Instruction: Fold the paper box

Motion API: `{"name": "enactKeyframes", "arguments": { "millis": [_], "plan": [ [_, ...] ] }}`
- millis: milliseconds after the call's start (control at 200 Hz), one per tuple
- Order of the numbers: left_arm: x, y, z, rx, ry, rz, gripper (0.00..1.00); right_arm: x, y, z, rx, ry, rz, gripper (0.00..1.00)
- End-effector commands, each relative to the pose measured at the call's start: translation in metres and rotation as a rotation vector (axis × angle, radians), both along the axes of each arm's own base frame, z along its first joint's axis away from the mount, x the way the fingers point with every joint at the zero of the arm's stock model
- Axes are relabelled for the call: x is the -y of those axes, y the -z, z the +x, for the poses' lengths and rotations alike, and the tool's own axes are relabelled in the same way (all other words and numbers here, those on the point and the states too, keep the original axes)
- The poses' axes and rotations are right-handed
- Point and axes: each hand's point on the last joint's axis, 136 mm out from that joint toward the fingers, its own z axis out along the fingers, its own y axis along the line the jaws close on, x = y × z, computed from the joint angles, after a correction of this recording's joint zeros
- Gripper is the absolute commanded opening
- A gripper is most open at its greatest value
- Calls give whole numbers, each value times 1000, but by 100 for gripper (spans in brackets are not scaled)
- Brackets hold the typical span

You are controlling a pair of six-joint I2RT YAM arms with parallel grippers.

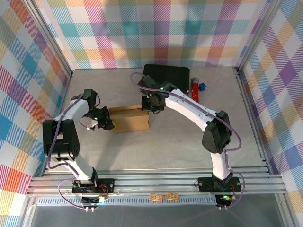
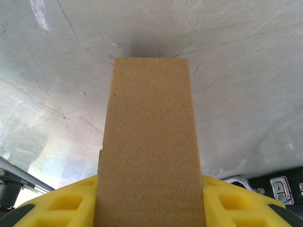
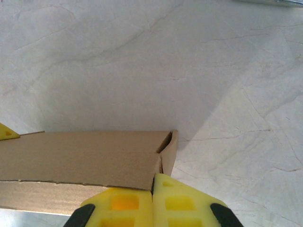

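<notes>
The box (image 1: 129,119) lies near the middle of the bench (image 1: 189,142), in front of a black case (image 1: 166,74). Its left end is clamped between the left fingers (image 2: 61,204), one seen on each side of a cardboard panel. The right fingers (image 3: 124,204) are pressed together at the box's far right corner, touching the cardboard there; whether a flap is pinched between them cannot be told.

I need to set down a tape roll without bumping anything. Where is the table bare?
Widest: the near strip between the paper box and the front rail. Also the right side beyond the right arm, and the far-left corner. Crowded around the box, held by the left gripper and right gripper, and by the black case.
</notes>
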Motion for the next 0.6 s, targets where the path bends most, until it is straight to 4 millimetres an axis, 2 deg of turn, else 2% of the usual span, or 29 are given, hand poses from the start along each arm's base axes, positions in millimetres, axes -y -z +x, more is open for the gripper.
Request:
{"name": "enactKeyframes", "arguments": {
  "millis": [0, 485, 595],
  "plan": [
    [-3, -4, -4, -7, -36, -16, 23, 8, -10, -7, 25, 56, 11, 0],
    [-3, -1, -3, -6, -36, -17, 23, 16, 21, -23, 126, 37, -60, 0],
    [-1, 1, 1, 11, -35, -28, 26, 17, 27, -30, 183, 27, -92, 0]
  ]
}}
